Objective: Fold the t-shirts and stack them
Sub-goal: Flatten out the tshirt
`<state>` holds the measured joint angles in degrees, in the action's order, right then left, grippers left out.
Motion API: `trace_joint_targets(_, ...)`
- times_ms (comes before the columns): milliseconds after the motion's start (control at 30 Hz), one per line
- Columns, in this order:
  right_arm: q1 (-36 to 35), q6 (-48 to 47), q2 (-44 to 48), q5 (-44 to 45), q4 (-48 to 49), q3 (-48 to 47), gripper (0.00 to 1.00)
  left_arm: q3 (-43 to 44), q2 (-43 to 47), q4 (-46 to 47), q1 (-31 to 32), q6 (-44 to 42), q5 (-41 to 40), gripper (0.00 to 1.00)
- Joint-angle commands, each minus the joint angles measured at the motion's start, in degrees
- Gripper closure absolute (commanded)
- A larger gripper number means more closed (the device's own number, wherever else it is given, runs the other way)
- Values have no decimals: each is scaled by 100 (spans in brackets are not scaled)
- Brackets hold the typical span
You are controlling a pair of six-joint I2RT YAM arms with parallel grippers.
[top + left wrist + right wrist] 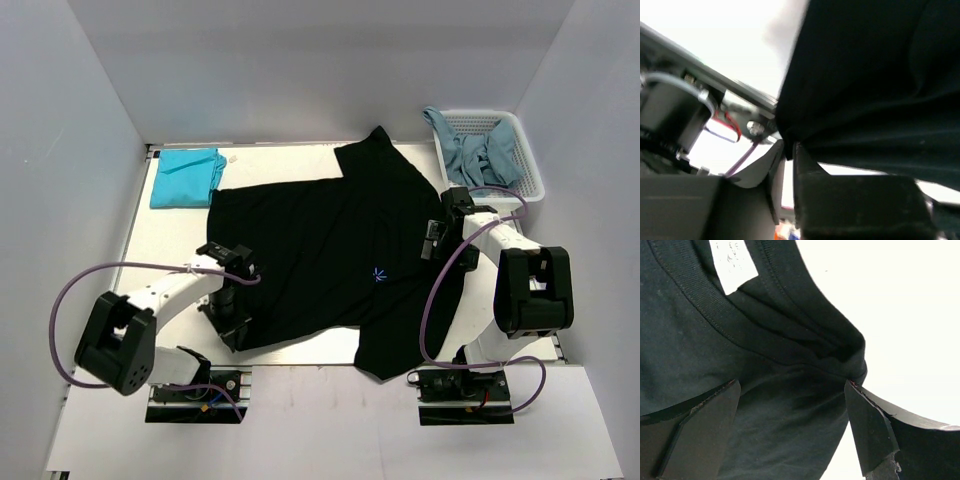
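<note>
Our left pincer (789, 150) grips the near-left hem of the black t-shirt (330, 250); our right pincer (791, 386) gapes wide over its collar (715, 305); the shirt lies spread on the white table (170, 245); a folded teal t-shirt (185, 177) sits far left; greyish-blue t-shirts (470, 155) fill the white basket (532, 180); pale walls (300, 70) enclose the table.

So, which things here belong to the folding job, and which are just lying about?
Job:
- black t-shirt, spread over the table
- teal t-shirt, folded, far left corner
- greyish-blue t-shirts, heaped in the basket

Lying about:
- white mesh basket, far right corner
</note>
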<state>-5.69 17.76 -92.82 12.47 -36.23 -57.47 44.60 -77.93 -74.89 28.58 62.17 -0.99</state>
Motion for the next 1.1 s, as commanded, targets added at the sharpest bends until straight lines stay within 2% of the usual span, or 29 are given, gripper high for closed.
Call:
trace_joint_targets(0,24,61,150,203,-60,26,10,-101,287,-464,-54,726,600,74)
trace_joint_targets(33,33,61,185,203,-60,26,10,-14,200,-465,-54,726,600,64)
trace_joint_targets(100,33,52,202,203,-51,17,10,58,-28,-570,7,341,835,55)
trace_joint_targets(133,25,61,229,203,-42,8,10,58,-29,-570,7,209,977,47)
trace_joint_targets(167,24,61,229,203,-42,-1,10,58,-29,-570,7,16,1370,46)
trace_joint_targets(233,33,61,246,194,-60,-27,10,-30,-29,-570,69,-47,1610,46)
trace_joint_targets(333,25,0,290,81,28,-10,10,513,50,-570,-9,-109,814,45)
trace_joint_targets(367,33,-27,316,72,28,-1,10,732,-107,-570,-10,-161,211,45)
trace_joint_targets(433,24,-27,352,80,28,8,10,1392,-344,-431,-10,-109,-355,45)
trace_joint_targets(500,33,-18,378,80,54,17,10,1761,-765,-237,-62,-161,-1260,41)
trace_joint_targets(567,33,-27,378,98,28,8,10,1815,-1012,87,-63,-214,-1857,39)
trace_joint_targets(633,33,-9,483,159,-59,-9,10,1754,-1215,360,-63,-372,-2053,43)
trace_joint_targets(667,33,-9,466,177,-25,-10,10,1545,-1216,588,-63,-372,-2141,49)
trace_joint_targets(800,33,-18,528,212,-51,-27,10,1297,-979,1108,-116,-496,-2090,49)
trace_joint_targets(1067,25,-9,492,159,-51,-36,10,226,-302,2206,-116,-768,-1070,48)
